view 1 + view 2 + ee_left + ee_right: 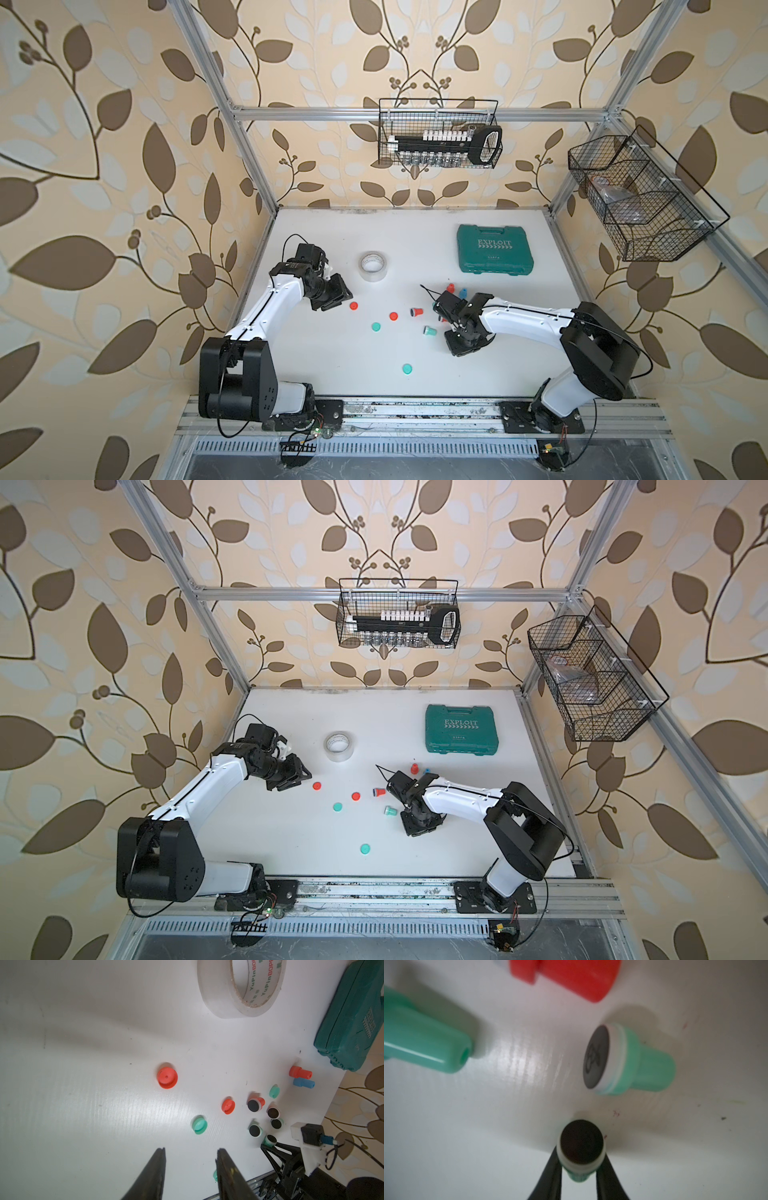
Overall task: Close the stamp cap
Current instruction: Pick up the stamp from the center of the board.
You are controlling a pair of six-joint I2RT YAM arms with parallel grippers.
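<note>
We saw the right hand [580, 1154] clamped on a green stamp [581, 1142], the left hand [190, 1153] apart and empty above the worktop [83, 1064].

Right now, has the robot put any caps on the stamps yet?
Barely started. A red and a blue stamp look capped. The right hand pinches a green stamp, its dark pad bare. The left hand is open and empty. Several loose caps, like this red cap, lie on the table, and a second green stamp shows a bare pad too.
</note>
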